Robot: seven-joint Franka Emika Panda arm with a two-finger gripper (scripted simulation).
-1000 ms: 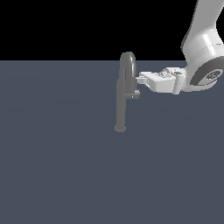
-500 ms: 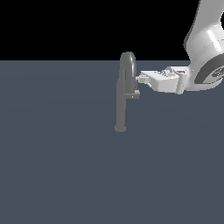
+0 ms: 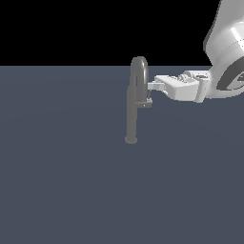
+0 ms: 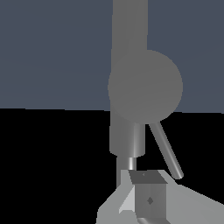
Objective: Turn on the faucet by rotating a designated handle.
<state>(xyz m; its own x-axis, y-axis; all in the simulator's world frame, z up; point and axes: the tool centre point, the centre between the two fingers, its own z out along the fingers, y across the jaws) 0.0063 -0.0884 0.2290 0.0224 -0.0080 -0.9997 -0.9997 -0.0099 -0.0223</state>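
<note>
The faucet [image 3: 131, 114] is a slim grey pipe with an arched top, standing on a small round base in the middle of the exterior view. Its handle [image 3: 146, 102] is a short grey stub sticking out of the pipe toward the exterior view's right. My white gripper [image 3: 151, 86] reaches in from that side, shut with nothing in it. Its fingertips are against the arch, just above the handle. In the wrist view the faucet pipe [image 4: 129, 35] fills the middle. A thin grey bar with a lighter tip, the handle [image 4: 167, 151], slants toward my gripper [image 4: 148, 194].
A flat dark blue-grey floor [image 3: 62, 181] spreads around the faucet, under a black background. My white arm [image 3: 226, 52] comes in from the upper part of the exterior view's right.
My gripper has moved very slightly up and to the right beside the faucet's arch. The faucet and its handle look the same.
</note>
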